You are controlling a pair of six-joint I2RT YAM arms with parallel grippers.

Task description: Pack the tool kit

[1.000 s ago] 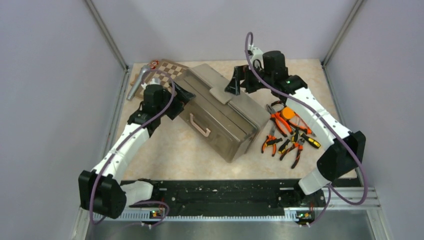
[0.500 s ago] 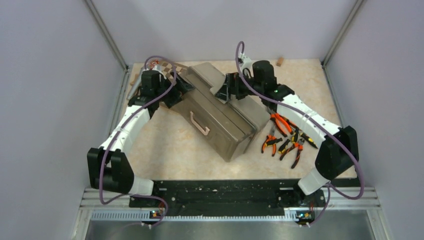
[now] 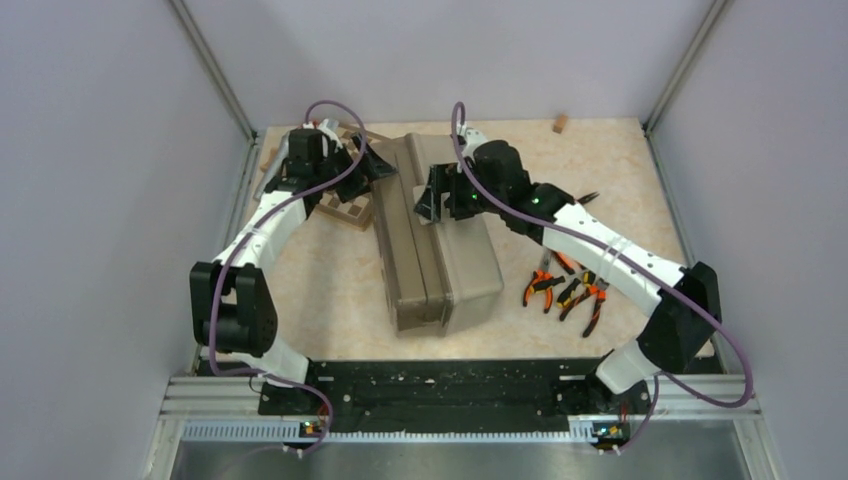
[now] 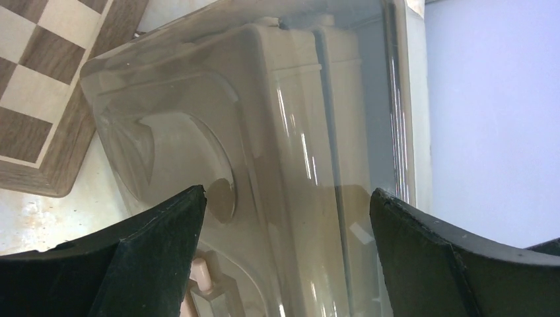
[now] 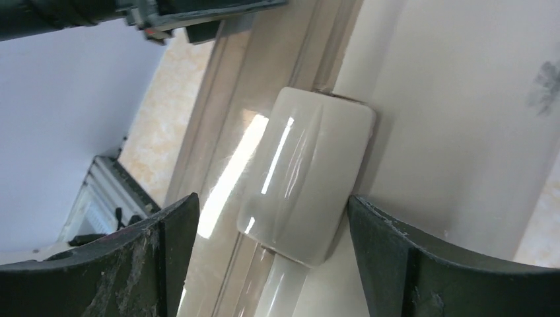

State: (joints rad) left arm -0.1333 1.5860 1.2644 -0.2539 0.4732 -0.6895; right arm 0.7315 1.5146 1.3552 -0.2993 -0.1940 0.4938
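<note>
Toolbox: a large, translucent grey-brown toolbox [image 3: 440, 260] lies closed in the middle of the tabletop [image 3: 330, 310]. Its long side runs from near to far.

Latch: a cream plastic latch [image 5: 304, 172] sits flat across the lid seam on top of the toolbox (a streak of glare runs down it in the right wrist view).

Left arm: the left hand [image 4: 287, 198] is at the far left end of the toolbox. Its two black fingers are spread wide, with the rounded end of the box showing between them. I cannot tell whether either finger touches the plastic.

Right arm: the right hand [image 5: 272, 201] hangs over the top of the toolbox. Its fingers are spread to either side of the latch with a gap on the left side only in the right wrist view and the right finger up against the latch's edge, and it holds nothing.

Pliers: several orange-handled pliers [image 3: 545, 288] lie loose on the tabletop to the right of the toolbox, apart from it and beside the right forearm.

Chessboard: a brown-and-cream chessboard [image 3: 350, 208] lies flat just left of the toolbox's far end, partly under the left arm.

Far edge: a small brown block [image 3: 560, 123] sits alone.
</note>
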